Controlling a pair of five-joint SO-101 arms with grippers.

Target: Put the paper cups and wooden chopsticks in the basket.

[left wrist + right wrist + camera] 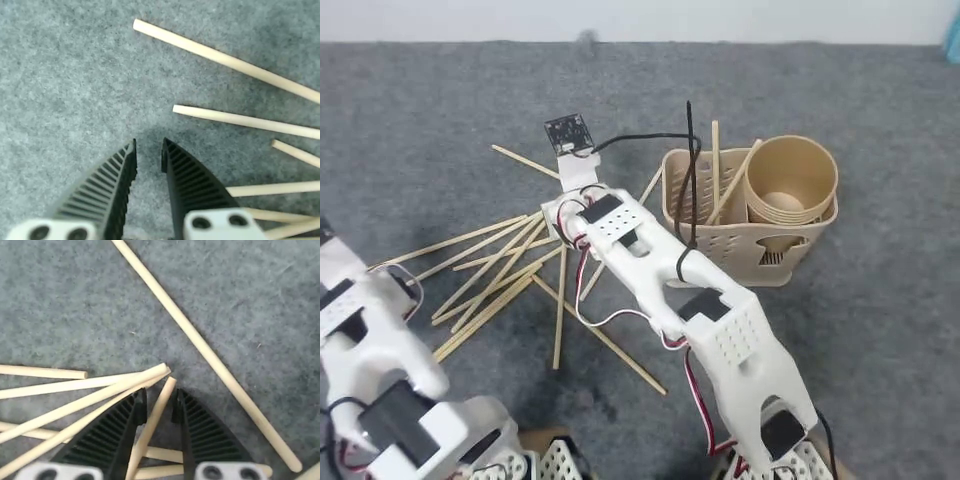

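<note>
Several wooden chopsticks [490, 265] lie fanned over the grey carpet left of the beige basket [740, 250]. Stacked paper cups [790, 185] stand inside the basket beside a few upright chopsticks [715, 165]. My right arm [650, 270] stretches across to the inner end of the pile. There my right gripper [159, 395] is closing on one chopstick [150, 425] that runs between its fingers. My left gripper [149, 145] hangs low over bare carpet with a narrow gap and nothing in it. Chopstick ends [210, 112] lie just past its tips.
A long chopstick [200, 345] lies crosswise just beyond the right gripper's tips. A black cable [688, 170] arcs over the basket's near rim. The left arm [360, 330] sits at the front left corner. Open carpet stretches behind and to the right of the basket.
</note>
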